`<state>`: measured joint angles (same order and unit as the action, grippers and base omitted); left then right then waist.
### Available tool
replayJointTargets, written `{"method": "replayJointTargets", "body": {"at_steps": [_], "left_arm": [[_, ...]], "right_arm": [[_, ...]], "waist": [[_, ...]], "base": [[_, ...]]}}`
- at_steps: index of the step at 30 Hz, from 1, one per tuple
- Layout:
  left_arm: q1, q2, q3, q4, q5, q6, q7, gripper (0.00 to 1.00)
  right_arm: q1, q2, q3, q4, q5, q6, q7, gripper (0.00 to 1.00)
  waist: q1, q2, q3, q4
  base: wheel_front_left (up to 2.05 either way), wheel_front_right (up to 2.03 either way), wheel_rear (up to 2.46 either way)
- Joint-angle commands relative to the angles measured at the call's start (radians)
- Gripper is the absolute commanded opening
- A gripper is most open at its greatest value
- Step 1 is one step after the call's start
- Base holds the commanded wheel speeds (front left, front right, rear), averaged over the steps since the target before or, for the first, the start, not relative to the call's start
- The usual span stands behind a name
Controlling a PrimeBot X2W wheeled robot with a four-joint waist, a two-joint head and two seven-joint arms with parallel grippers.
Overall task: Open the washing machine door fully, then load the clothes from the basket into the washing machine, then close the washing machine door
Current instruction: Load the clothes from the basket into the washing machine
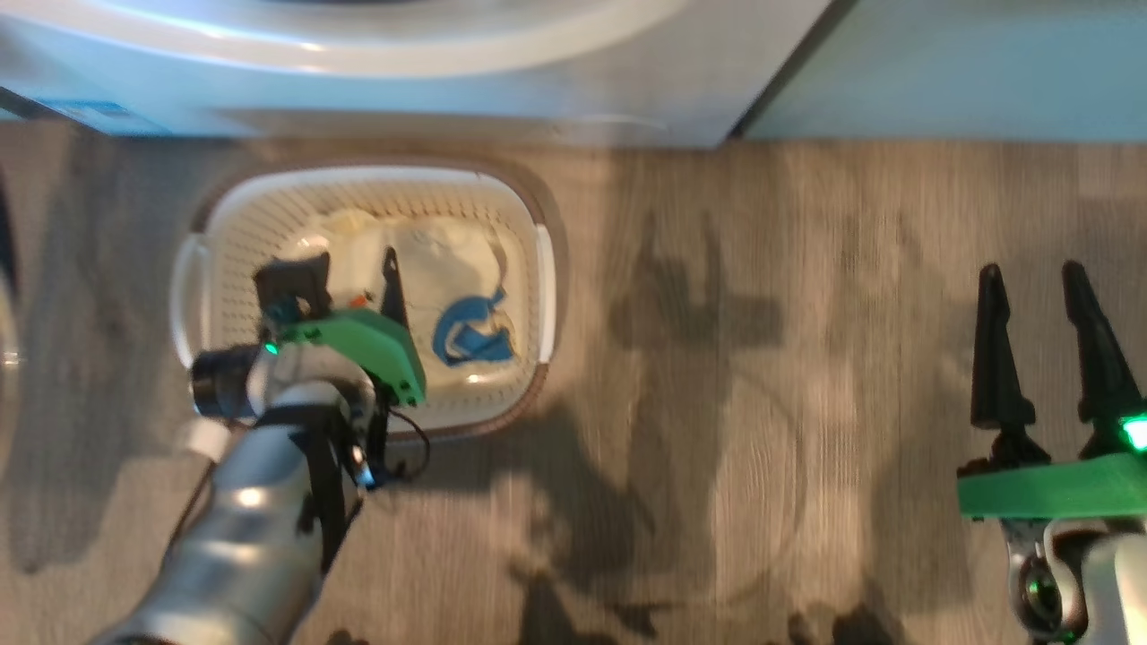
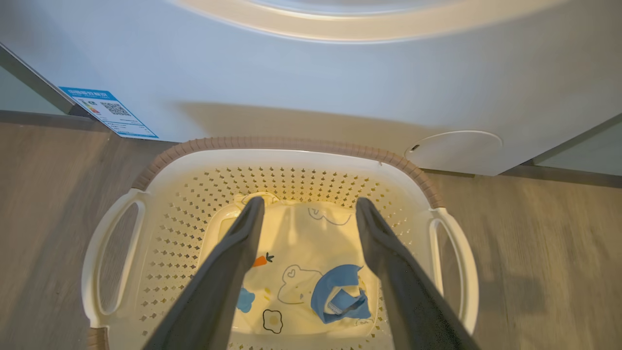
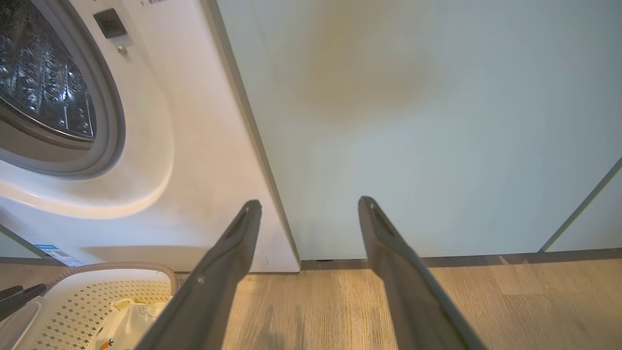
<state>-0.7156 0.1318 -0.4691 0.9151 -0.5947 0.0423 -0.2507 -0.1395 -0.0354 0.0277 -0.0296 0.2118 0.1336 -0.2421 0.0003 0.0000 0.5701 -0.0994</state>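
Observation:
The basket [image 1: 538,215] stands on the floor right in front of the washing machine [image 1: 448,90]. Cream clothes [image 1: 421,260] with a blue strappy piece [image 1: 470,331] lie in it. My left gripper [image 1: 358,287] hangs open over the basket. In the left wrist view its fingers [image 2: 310,204] straddle the printed cream clothes [image 2: 301,243] and blue piece [image 2: 340,291] from above, apart from them. My right gripper [image 1: 1030,273] is open and empty over bare floor at the right. The right wrist view shows the steel drum [image 3: 43,82] uncovered. A sliver of the washing machine door [image 1: 7,260] shows at the far left.
Pale green cabinets [image 1: 950,72] stand right of the washer, a dark gap between them. A blue label [image 2: 109,113] and a round cap [image 2: 454,150] sit low on the washer front. Wooden floor [image 1: 762,403] stretches between the basket and my right gripper.

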Motion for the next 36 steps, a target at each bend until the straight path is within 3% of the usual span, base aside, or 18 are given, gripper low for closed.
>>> {"method": "replayJointTargets", "body": {"at_steps": [1,9,21,27,36], "left_arm": [[-0.027,0.019,0.033,0.013,-0.009,-0.010,-0.011,1.00],[-0.161,0.009,0.042,0.195,-0.024,-0.080,-0.011,1.00],[-0.310,0.019,0.034,0.330,-0.035,-0.128,0.027,1.00],[-0.361,0.037,0.045,0.354,-0.054,-0.124,0.072,1.00],[-0.403,0.064,0.062,0.368,-0.076,-0.078,0.125,1.00]], "right_arm": [[-0.012,-0.015,0.023,-0.024,0.004,-0.003,-0.012,1.00],[-0.061,-0.015,0.041,-0.023,0.015,-0.003,-0.019,1.00],[-0.104,-0.015,0.064,-0.047,0.040,-0.003,-0.020,1.00],[-0.113,-0.015,0.080,-0.062,0.055,-0.003,-0.020,1.00],[-0.119,-0.015,0.092,-0.080,0.069,-0.003,-0.020,1.00]], "waist": [[-0.0003,0.0000,0.063,-0.032],[-0.0003,0.0000,0.188,-0.066],[-0.0003,0.0000,0.348,-0.113],[-0.0003,0.0000,0.415,-0.134],[-0.0003,0.0000,0.484,-0.162]], "base": [[0.00,0.00,0.00],[0.00,0.00,0.00],[0.00,0.00,0.00],[0.00,0.00,0.00],[0.00,0.00,0.00]]}}
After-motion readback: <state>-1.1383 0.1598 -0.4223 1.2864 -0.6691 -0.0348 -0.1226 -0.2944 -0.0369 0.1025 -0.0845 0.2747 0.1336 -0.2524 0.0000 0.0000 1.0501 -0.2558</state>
